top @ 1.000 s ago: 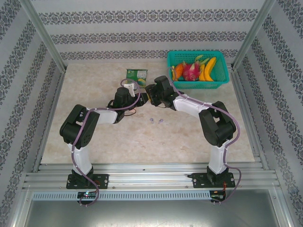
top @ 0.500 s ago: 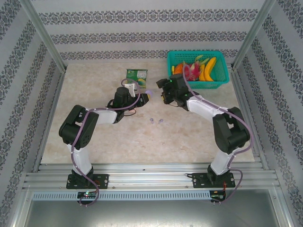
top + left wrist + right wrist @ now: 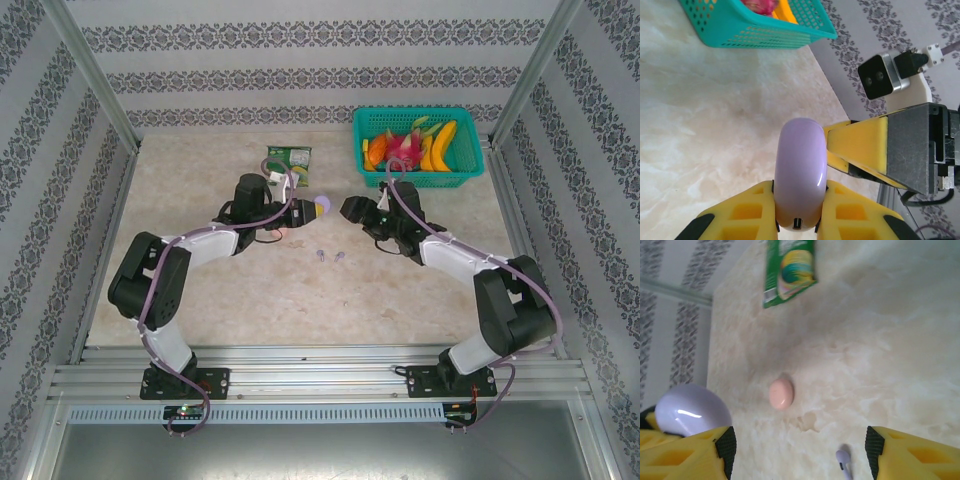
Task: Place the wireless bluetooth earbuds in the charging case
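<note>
Drawn back since a second ago: right gripper (image 3: pixel 352 210), jaws wide, empty. Left gripper (image 3: pixel 306 208) clamped on lilac case (image 3: pixel 800 170), lifted. Two lilac earbuds (image 3: pixel 320 255) loose mid-worktop, none visibly inserted.

A rounded lilac charging case (image 3: pixel 800 175), seen edge-on, is clamped between the two yellow left fingers (image 3: pixel 747 210). Just right of the case is a yellow right finger (image 3: pixel 860 147). Up and left of the case, a teal basket (image 3: pixel 755 35) stands on the pale marbled counter (image 3: pixel 705 115).
</note>
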